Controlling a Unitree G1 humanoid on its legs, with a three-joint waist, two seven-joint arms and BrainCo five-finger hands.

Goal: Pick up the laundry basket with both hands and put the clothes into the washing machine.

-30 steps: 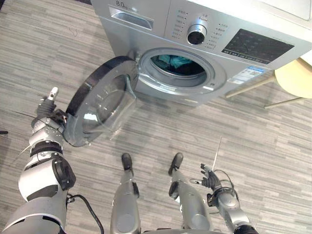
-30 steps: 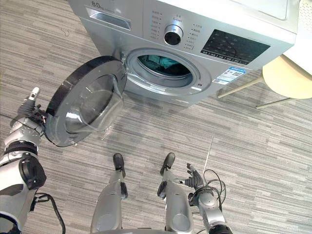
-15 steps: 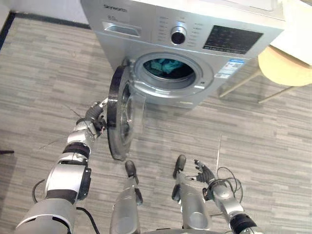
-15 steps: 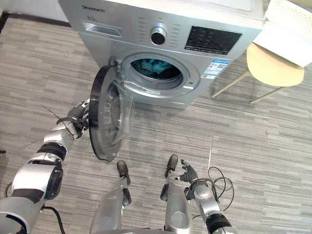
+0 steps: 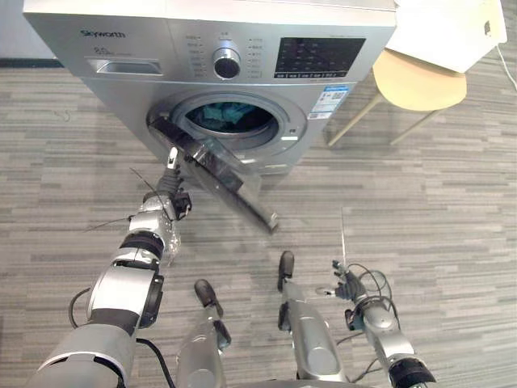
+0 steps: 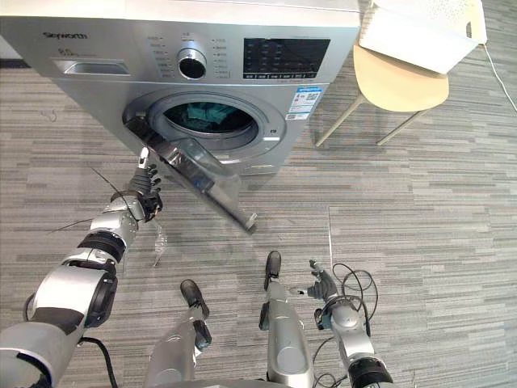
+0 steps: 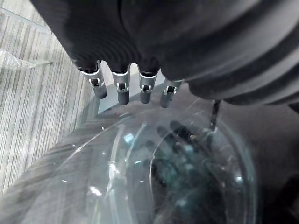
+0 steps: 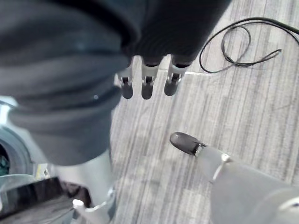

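Clothes (image 5: 224, 115) are seen as teal fabric inside the drum (image 5: 252, 126) of the washing machine (image 5: 113, 77), so loading is judged done or nearly done. What is left appears to be shutting the door (image 5: 222, 170), which stands only partly swung toward the opening. Nothing is held by either of the 2 hands.

Left hand (image 5: 167, 187) is stretched forward on a nearly straight arm, with its fingers (image 7: 120, 88) extended and not curled. The tips are placed at the outer face of the door near its hinge side; contact looks likely but cannot be confirmed. In the left wrist view the door's glass bowl (image 7: 177, 177) is seen just past the fingertips, with their reflection in it.

The door is hinged on the robot's left of the opening and is angled out over the floor (image 5: 436, 210), with its free edge low and toward the robot.

Right hand (image 5: 350, 288) is hung low at the robot's right side, well apart from the machine. Its fingers (image 8: 145, 84) are loosely straight and nothing is gripped.

A white basket (image 5: 440, 28), judged to be the laundry basket, is set on a round stool (image 5: 420, 81) just right of the machine. It is touched by no hand, and whether anything is in it cannot be told.

A steady flat-fingered push on the door until it latches is judged to be needed next
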